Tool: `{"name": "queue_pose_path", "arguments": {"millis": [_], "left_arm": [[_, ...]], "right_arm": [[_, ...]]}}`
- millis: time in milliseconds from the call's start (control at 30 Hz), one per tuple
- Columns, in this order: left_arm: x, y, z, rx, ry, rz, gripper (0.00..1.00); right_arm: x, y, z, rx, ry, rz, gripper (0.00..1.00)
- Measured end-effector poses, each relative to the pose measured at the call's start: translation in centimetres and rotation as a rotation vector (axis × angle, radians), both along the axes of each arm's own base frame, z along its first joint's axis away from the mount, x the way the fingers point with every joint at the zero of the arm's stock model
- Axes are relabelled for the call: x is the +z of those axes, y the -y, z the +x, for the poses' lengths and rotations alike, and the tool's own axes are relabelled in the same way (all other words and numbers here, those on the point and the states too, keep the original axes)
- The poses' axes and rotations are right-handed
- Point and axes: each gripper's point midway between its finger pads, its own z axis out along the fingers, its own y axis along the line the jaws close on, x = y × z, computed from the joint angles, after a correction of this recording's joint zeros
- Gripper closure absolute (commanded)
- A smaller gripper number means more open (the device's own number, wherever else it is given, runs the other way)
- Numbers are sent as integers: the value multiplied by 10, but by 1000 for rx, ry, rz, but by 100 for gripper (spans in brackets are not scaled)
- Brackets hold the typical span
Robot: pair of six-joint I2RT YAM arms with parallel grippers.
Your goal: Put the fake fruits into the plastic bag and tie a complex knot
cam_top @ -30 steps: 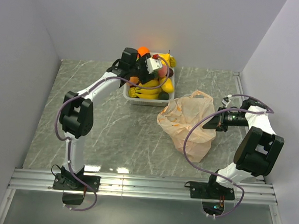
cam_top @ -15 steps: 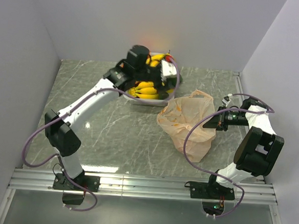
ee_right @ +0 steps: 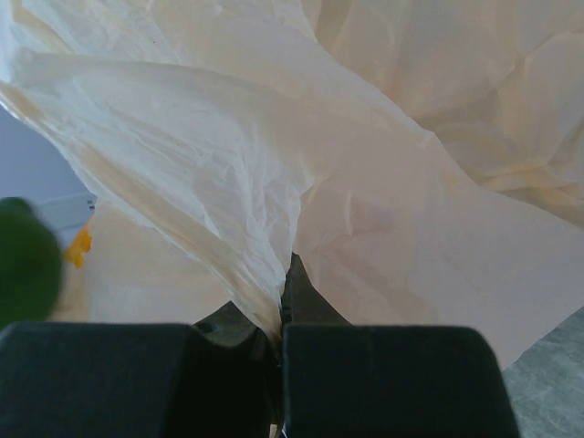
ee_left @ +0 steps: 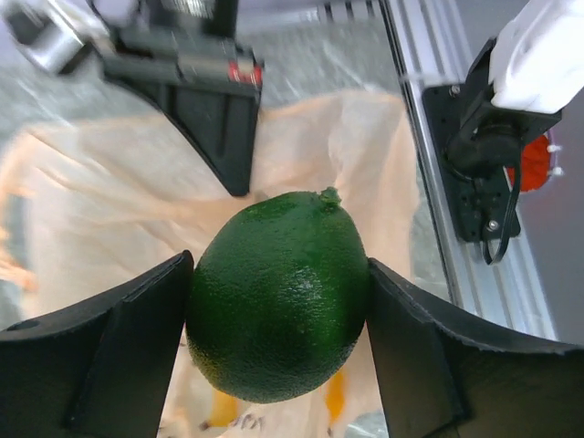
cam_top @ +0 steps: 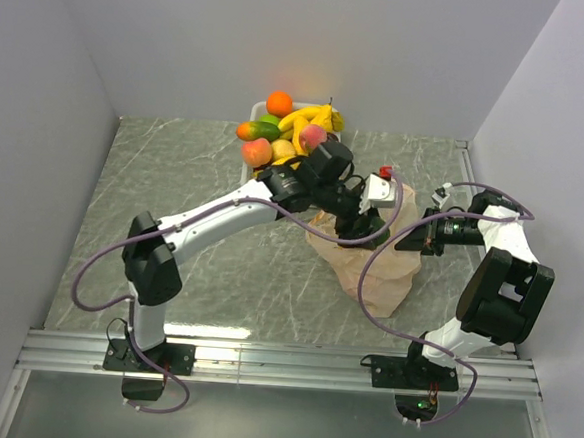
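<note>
A green lime sits squeezed between the two black fingers of my left gripper, held over the pale peach plastic bag. In the top view that left gripper hovers over the bag near its mouth, and the lime is partly hidden there. My right gripper is shut on a fold of the bag's edge and holds it up at the bag's right side. The other fake fruits lie in the white tray: an orange, bananas, a peach.
The tray stands at the back against the far wall, left of the bag. Grey walls close in the left, back and right sides. An aluminium rail with both arm bases runs along the near edge.
My left arm has swung from the tray to the right, carrying the lime over the bag. Most of the tray's fruits are uncovered now. The right arm has kept still.
</note>
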Motion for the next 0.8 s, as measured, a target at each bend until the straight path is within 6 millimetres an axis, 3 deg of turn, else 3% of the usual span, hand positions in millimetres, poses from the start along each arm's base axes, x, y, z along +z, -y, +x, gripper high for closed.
{"name": "queue_pose_path", "arguments": {"millis": [33,167,300,400,533,633,733,800], "left_arm": [[-8,2,0,5,-19,21,1],[-24,0,5,56,-69,72,1],[-8,-4,22,136,-120,32,1],[16,-25,63,261,-157,-43,1],[52,-86,150,544,-167,-164,1],[79,-156,222,801,-137,-258,1],[87,-223,270,1023,-105,-307,1],[86,-255,290,1127,-84,-312,1]], "right_arm": [[0,0,0,0,0,0,100],[0,-1,0,4,1,0,100],[0,-2,-1,14,5,-2,100],[0,-3,-1,20,8,-3,100],[0,-3,-2,24,6,-4,100],[0,-3,-2,24,6,-5,100],[-1,-3,-3,25,7,-6,100],[-1,-3,-3,25,6,-6,100]]}}
